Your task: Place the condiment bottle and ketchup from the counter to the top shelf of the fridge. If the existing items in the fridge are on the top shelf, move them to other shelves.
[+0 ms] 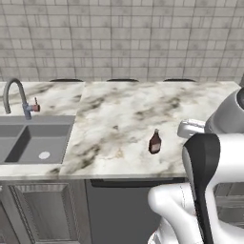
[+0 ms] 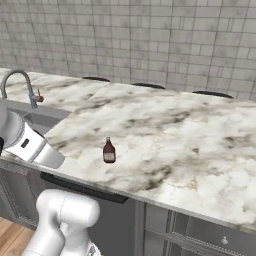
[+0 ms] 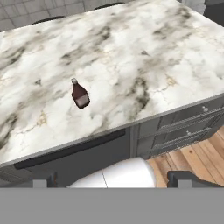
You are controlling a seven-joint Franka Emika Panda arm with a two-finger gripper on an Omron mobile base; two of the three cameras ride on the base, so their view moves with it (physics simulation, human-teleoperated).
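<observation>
Two finger tips of the gripper [image 3: 113, 178] are standing fully apart, holding nothing, well above the counter [image 3: 144, 57]. One small dark bottle [image 3: 80, 94] is standing upright near the front edge; a careless approach risks toppling it.
</observation>
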